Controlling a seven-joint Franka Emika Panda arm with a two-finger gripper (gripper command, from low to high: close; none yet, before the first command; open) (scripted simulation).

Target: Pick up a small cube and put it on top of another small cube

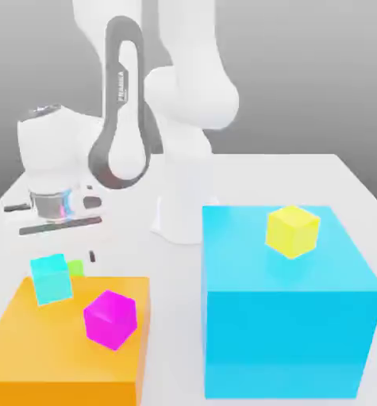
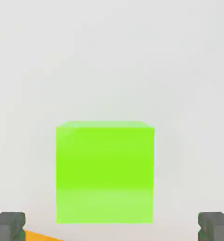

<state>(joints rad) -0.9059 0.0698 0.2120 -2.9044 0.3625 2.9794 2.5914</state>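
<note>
The green cube [image 2: 105,173] sits on the tabletop [image 2: 189,70] in the span between the fingers [image 2: 8,227], touching neither. The fingers stand wide apart, with nothing clamped. Its sides run in line with their closing path, so the wrist probably needs no turn. It lies a little nearer the finger beside the orange block [image 2: 38,236]; a small sideways shift would even the gaps, otherwise one finger may push it first.

The step in hand, I judge, is lowering for the grasp: go straight down, bring the cube fully between the pads, then close gently at mid-height. Mind the block's edge, since that finger could catch on it.

Farther out from the fingers, toward the camera in the exterior view, are the cyan cube [image 1: 51,279] and magenta cube [image 1: 111,319]; well off to that view's right is the yellow cube [image 1: 293,231] on the blue block [image 1: 282,333]. Which should carry the green one isn't stated. Lift clear before travelling.
</note>
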